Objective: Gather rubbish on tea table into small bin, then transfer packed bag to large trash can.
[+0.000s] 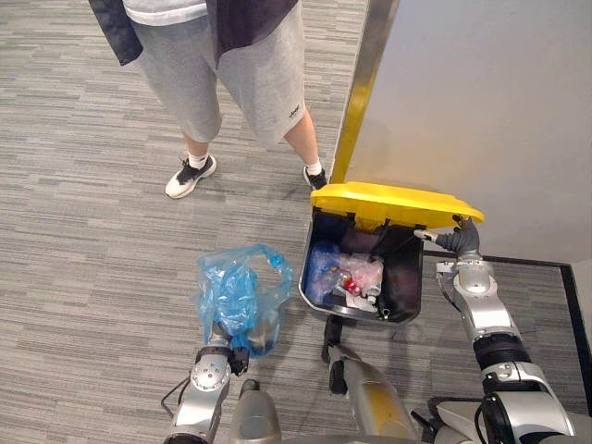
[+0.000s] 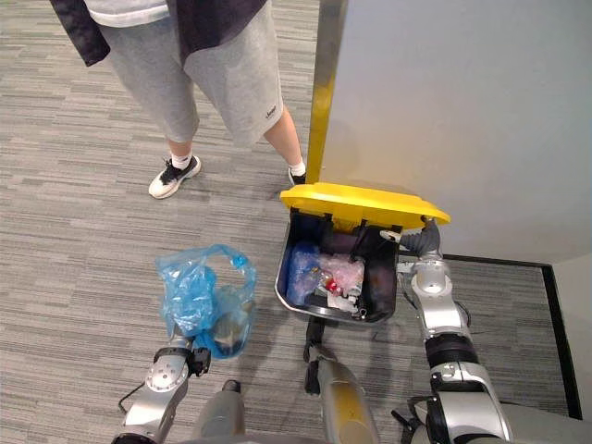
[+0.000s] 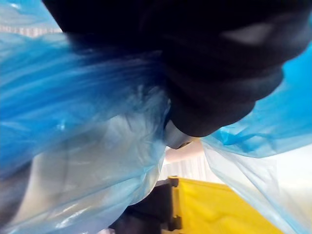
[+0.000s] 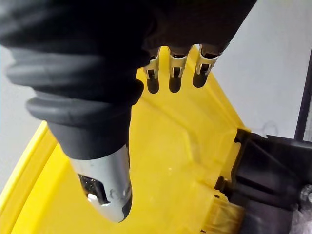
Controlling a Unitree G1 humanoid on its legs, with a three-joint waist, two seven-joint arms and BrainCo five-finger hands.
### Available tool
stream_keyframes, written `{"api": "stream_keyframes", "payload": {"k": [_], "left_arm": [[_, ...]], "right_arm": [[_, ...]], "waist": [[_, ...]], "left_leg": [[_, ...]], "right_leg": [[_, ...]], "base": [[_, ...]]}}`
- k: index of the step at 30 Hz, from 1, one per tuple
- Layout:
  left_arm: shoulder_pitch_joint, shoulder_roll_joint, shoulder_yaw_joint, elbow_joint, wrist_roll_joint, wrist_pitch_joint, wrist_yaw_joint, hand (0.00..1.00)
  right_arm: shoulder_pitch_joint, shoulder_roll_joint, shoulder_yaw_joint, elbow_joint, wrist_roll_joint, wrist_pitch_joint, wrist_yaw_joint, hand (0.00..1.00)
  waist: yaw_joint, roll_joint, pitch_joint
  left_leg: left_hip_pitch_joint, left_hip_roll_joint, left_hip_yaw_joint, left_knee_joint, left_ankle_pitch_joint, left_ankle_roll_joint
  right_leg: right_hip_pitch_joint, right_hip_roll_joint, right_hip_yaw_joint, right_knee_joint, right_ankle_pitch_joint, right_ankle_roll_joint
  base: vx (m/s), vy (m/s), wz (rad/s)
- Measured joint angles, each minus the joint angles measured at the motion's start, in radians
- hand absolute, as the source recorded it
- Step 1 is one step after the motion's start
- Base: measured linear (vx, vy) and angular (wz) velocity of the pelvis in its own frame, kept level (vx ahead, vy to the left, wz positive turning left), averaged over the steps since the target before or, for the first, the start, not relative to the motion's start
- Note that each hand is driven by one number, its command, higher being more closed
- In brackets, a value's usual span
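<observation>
A blue plastic rubbish bag [image 1: 236, 296], filled and bunched at its top, hangs left of the large dark trash can [image 1: 407, 296]. My left hand [image 1: 233, 357] holds it by its top, shut on the gathered plastic [image 3: 97, 112], whose taut folds run into the hand. The can's yellow lid [image 1: 393, 202] stands raised. My right hand [image 1: 460, 239] is open at the lid's right end, its straight fingers [image 4: 170, 73] and thumb [image 4: 109, 190] against the lid's yellow underside [image 4: 185, 146]. Inside the can lie a blue bag and clear plastic wrappers [image 1: 356, 275].
A person in grey shorts [image 1: 222, 74] stands just beyond the can, one shoe [image 1: 190, 176] to the left and one [image 1: 315, 176] at the can's back. A grey wall [image 1: 481, 102] with a gold strip [image 1: 363, 83] rises behind the can.
</observation>
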Motion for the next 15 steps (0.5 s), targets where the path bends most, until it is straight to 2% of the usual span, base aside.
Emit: {"api": "stream_keyframes", "payload": {"k": [4, 9, 15], "left_arm": [[-0.085, 0.006, -0.073, -0.042, -0.020, -0.012, 0.002, 1.00], [-0.239, 0.005, -0.178, -0.044, -0.019, -0.018, 0.004, 1.00], [-0.459, 0.005, -0.230, 0.020, -0.015, -0.021, 0.026, 1.00]], "right_arm": [[-0.054, -0.001, 0.027, 0.024, 0.000, 0.000, 0.001, 0.00], [-0.108, -0.025, 0.065, 0.031, 0.004, 0.000, 0.001, 0.00], [-0.239, -0.062, 0.128, 0.028, 0.030, 0.000, 0.001, 0.00]], "waist": [[-0.016, -0.015, 0.009], [-0.020, -0.020, 0.014], [-0.046, -0.020, 0.081]], "left_leg": [[-0.011, -0.014, 0.000, 0.014, -0.004, 0.003], [-0.030, -0.021, 0.003, 0.049, -0.025, 0.008], [-0.047, -0.030, 0.024, 0.078, -0.039, 0.009]], "right_leg": [[0.001, -0.012, 0.000, -0.008, 0.005, -0.005], [0.001, -0.015, 0.008, -0.015, 0.020, -0.016], [-0.014, -0.017, 0.031, -0.015, 0.029, -0.018]], "base": [[0.03, 0.046, 0.05], [0.03, 0.051, -0.02], [0.01, 0.022, -0.10]]}}
